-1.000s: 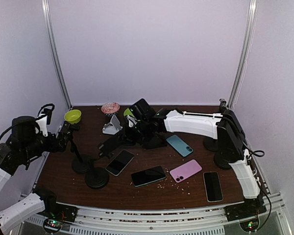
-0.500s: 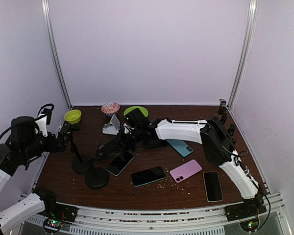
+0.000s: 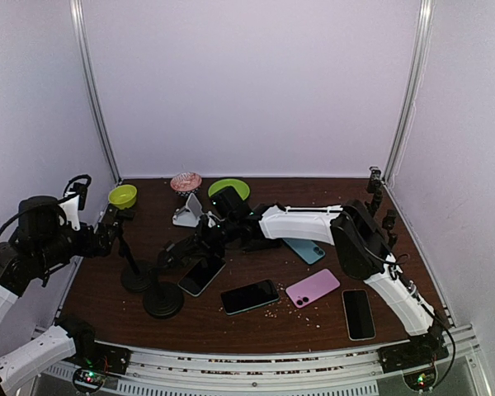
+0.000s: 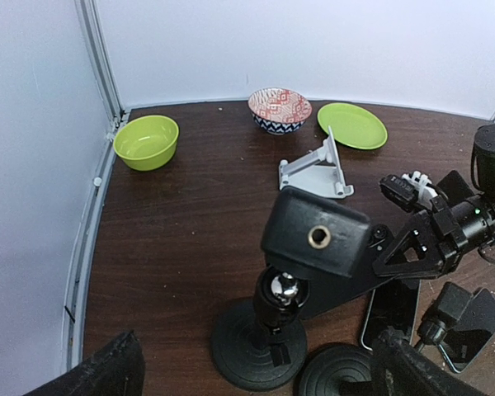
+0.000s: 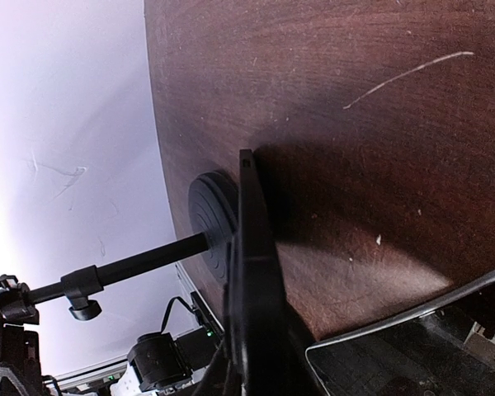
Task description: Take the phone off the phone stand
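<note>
Black, thin and edge-on, the phone (image 5: 249, 272) is caught in the right wrist view, up off the desk (image 5: 330, 124) at the head of the phone stand (image 4: 316, 239). The right claw (image 3: 200, 242) is in at it, but whether the phone is pinched or the jaws are merely set about it cannot be told. The left claw (image 3: 113, 221) is spread wide, well apart. A firm nip across the phone's edges is wanted, then a straight draw out of the cradle. Twisting is best avoided: the stand looks top-heavy and could be tipped onto the loose phone (image 3: 202, 274) beside it.
</note>
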{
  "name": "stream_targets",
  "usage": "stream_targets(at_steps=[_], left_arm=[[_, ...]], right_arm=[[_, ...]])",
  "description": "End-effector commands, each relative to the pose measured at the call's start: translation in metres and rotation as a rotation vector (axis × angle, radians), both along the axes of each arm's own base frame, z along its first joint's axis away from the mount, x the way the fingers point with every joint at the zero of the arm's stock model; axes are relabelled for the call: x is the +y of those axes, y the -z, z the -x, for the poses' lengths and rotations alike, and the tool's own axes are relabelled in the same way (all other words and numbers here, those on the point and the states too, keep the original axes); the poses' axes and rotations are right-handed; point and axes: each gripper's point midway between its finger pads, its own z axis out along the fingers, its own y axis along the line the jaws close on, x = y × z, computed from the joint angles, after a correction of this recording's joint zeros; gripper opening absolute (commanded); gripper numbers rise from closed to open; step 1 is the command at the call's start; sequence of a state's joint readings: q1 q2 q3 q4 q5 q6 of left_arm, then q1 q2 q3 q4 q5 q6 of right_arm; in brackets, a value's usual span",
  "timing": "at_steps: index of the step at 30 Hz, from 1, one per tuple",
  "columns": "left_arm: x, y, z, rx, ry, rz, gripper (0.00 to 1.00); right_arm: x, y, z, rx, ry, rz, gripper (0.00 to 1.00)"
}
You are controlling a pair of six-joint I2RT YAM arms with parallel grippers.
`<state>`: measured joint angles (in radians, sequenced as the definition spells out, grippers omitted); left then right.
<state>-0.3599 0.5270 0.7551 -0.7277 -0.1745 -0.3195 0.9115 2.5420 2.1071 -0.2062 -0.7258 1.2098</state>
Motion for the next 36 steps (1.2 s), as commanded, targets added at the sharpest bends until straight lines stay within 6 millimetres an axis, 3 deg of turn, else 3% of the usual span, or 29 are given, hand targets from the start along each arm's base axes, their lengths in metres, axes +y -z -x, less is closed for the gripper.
stream_targets(at_steps=[1, 6, 18, 36], left_arm=[[-0.002, -0.01, -0.002, -0.031, 0.012, 0.005, 0.98], [-0.001, -0.01, -0.002, -0.033, 0.008, 0.004, 0.98], [0.0, -0.01, -0.002, -0.037, 0.006, 0.004, 0.98], [0.0, -0.01, -0.002, -0.033, 0.004, 0.002, 0.98]], right_arm=[[0.001, -0.005, -0.004, -0.003, -0.003, -0.024, 0.18], [-0.003, -0.006, -0.004, -0.013, -0.003, -0.014, 0.21], [-0.013, -0.009, -0.012, -0.047, 0.015, 0.024, 0.4], [-0.02, -0.02, -0.058, -0.074, 0.126, -0.01, 0.47]])
